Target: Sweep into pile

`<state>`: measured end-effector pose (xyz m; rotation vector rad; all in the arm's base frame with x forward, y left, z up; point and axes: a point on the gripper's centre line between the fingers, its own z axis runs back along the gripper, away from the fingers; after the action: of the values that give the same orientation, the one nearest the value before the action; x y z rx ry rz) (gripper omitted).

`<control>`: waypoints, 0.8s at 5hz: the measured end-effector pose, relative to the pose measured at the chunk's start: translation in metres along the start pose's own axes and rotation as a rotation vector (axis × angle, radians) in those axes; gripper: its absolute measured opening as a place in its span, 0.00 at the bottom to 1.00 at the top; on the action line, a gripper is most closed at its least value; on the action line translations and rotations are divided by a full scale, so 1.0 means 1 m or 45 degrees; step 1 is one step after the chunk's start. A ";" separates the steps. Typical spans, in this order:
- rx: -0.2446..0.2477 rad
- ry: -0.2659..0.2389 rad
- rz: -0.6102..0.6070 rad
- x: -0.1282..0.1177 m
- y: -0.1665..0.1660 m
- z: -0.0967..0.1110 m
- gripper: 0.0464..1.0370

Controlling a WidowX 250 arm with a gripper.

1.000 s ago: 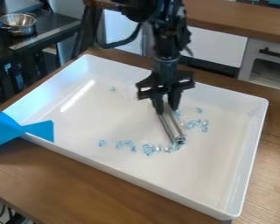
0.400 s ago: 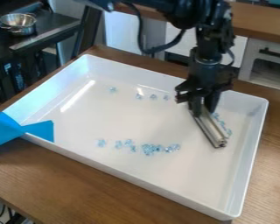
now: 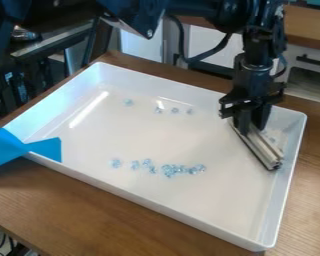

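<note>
A wood-grained desk spreads beneath the end effector. Behind the end effector, a wooden countertop tops a white cabinet and a dark-handled oven; well off to its left in view stands a dark, metal-edged table.

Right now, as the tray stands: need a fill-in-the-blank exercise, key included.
The tray is ____.
The pincer holds a metal bar near the tray's ____-hand wall in the picture.
Left of the bar, toward the tray's far wall, lie ____ separate beads.

Missing words: white; right; four.
</note>
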<state>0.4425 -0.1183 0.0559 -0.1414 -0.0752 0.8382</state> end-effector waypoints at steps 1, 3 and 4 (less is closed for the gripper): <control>-0.026 0.066 -0.039 0.001 0.003 0.005 0.29; -0.162 0.189 0.000 0.046 0.042 0.073 0.29; -0.177 0.173 -0.174 0.060 0.076 0.090 0.29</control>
<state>0.4158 -0.0153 0.1340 -0.3199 -0.0148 0.6852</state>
